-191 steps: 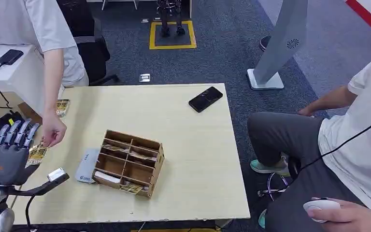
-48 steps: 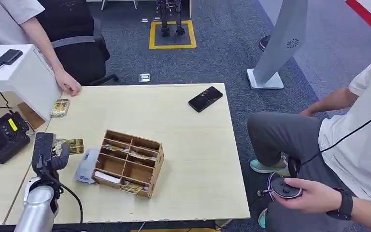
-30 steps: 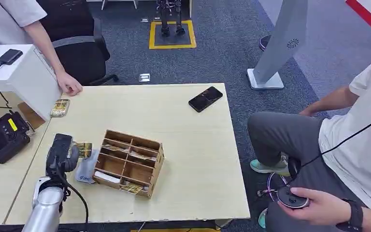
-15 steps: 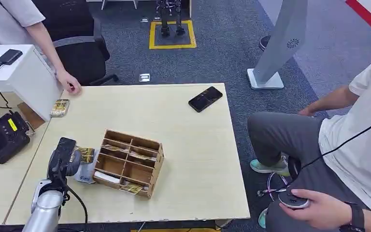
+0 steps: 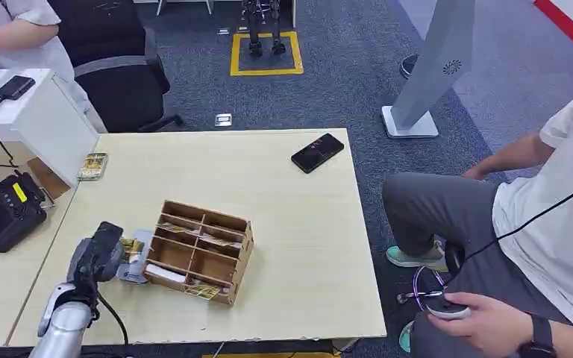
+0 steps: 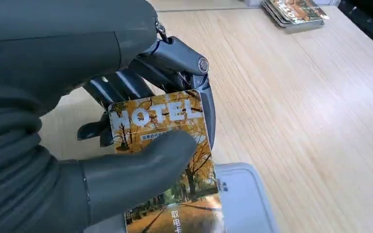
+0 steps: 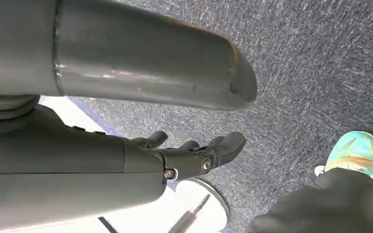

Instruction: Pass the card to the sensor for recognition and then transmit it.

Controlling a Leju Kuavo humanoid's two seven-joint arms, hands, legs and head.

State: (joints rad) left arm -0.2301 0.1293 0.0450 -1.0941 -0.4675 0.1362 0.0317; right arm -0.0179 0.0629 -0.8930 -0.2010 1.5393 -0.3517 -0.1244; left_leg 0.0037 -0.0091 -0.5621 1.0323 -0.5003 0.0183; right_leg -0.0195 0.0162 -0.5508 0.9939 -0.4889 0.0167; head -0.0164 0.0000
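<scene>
At the far left of the head view, a black box-shaped device (image 5: 4,212) sits on a side table, with a white box (image 5: 41,123) behind it. A small stack of yellow printed cards (image 5: 93,164) lies at the left edge of the pale wooden table (image 5: 291,246).

Next comes the robot's dark grey left hand (image 5: 101,253). It pinches a yellow autumn-tree hotel card (image 6: 167,160) between its thick thumb and darker fingers (image 6: 126,87). Over the last second and a half the hand has mainly come down and turned, shifting only a little sideways. A person's hand that rested near the card stack has gone. The card now hangs directly over the flat, pale grey card sensor (image 5: 133,257); in the left wrist view its lower half overlaps the sensor's rounded corner (image 6: 245,194). Whether card and sensor touch cannot be told. The card looks placed for recognition, so the reading step seems under way and the handover remains.

Just right of the sensor, touching it, stands a brown wooden organiser with open compartments (image 5: 198,250) holding more cards. Further right lies a black smartphone (image 5: 317,152), and a seated person (image 5: 537,246) holds a round controller.

The robot's right hand (image 7: 194,155) hangs over the carpet, fingers loosely extended, holding nothing.
</scene>
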